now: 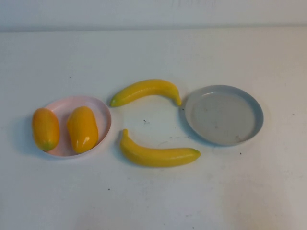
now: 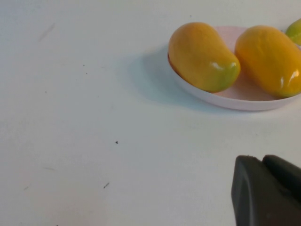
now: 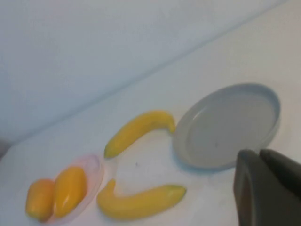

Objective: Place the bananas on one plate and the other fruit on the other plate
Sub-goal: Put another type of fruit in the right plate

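On pink plate (image 1: 103, 115): both mangoes (image 1: 82, 128), near left hand (image 2: 268, 193); bananas (image 1: 158, 154) beyond right hand (image 3: 268, 188); both grippers shut, empty.

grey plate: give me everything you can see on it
The grey plate is round and shallow with a raised rim, matte grey, looks like plastic, with a few dark specks inside. It lies flat on the white table, right of centre, and holds nothing. The far banana has its tip at the plate's left rim, touching or nearly so; the near banana lies apart. The right gripper shows in its wrist view, hanging short of the plate; the left gripper is off by the pink plate.
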### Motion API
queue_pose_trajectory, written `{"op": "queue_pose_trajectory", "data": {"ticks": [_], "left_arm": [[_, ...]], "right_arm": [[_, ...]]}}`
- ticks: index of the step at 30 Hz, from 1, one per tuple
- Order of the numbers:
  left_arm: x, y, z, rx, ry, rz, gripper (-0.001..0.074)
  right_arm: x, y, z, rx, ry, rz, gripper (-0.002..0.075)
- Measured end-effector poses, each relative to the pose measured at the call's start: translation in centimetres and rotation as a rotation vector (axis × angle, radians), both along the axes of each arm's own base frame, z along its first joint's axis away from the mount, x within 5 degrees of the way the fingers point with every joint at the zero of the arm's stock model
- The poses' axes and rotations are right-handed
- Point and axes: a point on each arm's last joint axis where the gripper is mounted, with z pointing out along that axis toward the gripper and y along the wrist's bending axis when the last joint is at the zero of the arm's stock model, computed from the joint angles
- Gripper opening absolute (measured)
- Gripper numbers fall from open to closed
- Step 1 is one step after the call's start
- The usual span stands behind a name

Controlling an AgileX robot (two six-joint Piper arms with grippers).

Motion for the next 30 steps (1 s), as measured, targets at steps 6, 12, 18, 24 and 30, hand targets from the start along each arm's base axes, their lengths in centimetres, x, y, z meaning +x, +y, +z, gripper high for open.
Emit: {"op": "queue_pose_trajectory", "data": {"ticks": [6,12,18,24,30], "left_arm": [[0.0,0.0,0.0,0.0,0.0,0.0,0.0002],[0.0,0.0,0.0,0.004,0.0,0.003,0.0002],[0.0,0.0,0.0,0.01,0.0,0.003,0.0002],[0.0,0.0,0.0,0.01,0.0,0.003,0.0002],[0.0,0.0,0.0,0.01,0.0,0.003,0.0002]], "right_arm": [[1.9,1.8,3.5,-0.203,0.292,0.242,-0.0017],[5.7,2.3,6.1,-0.432,0.457,0.398,-0.0017],[9.9,3.1,7.9,-0.604,0.461,0.529,-0.0017],[13.1,7.7,7.8,-0.866,0.445,0.783,-0.0017],[16.1,15.4,6.7,-1.155,0.318,1.049,0.0006]]}}
